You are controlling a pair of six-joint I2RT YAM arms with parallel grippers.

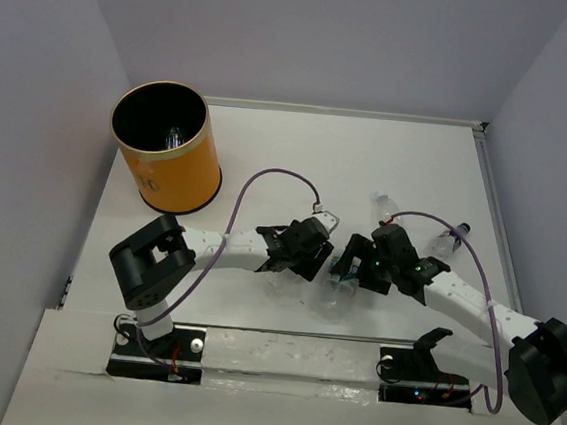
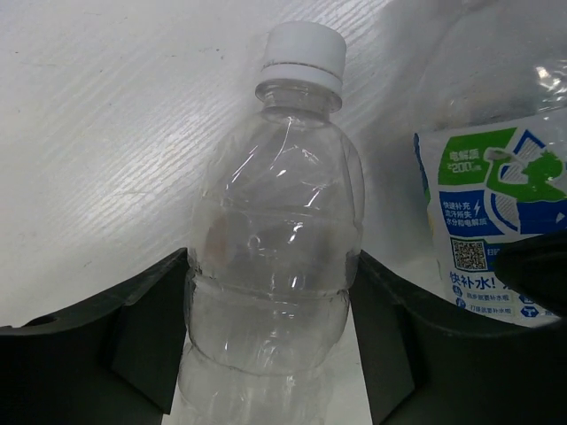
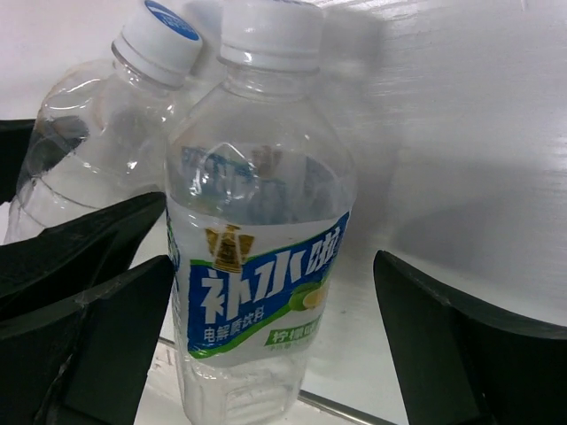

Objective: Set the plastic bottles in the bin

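Far left of the white table (image 1: 270, 141): the orange bin (image 1: 182, 173) stands upright, black inside, with one clear bottle (image 1: 175, 138) showing down in it. Centre-left, well apart from the bin: the left gripper (image 2: 270, 266) sits low over the table, its dark fingers (image 2: 146, 328) pressed against either side of a bare bottle (image 2: 270, 239) that is clear, white-capped and unlabelled, pinched at its waist. Just beside it to the right lies a green-and-blue labelled bottle (image 2: 487, 221); whether the two touch, I cannot tell. Centre-right: the right gripper (image 3: 273, 261) is close to the left one in the top view. Its jaws are spread around a banded bottle (image 3: 266, 292) with a white cap and a blue-green label. One finger lies against the bottle's side, the other stands apart with table showing between. Whether this is the labelled one seen from the left wrist, I cannot tell. Just beside it is a white-capped bottle (image 3: 89, 150), clear. Further right, two more lie on the table: a far bottle (image 1: 384, 204) beyond the right gripper, and an edge bottle (image 1: 450, 241) nearer the right wall.
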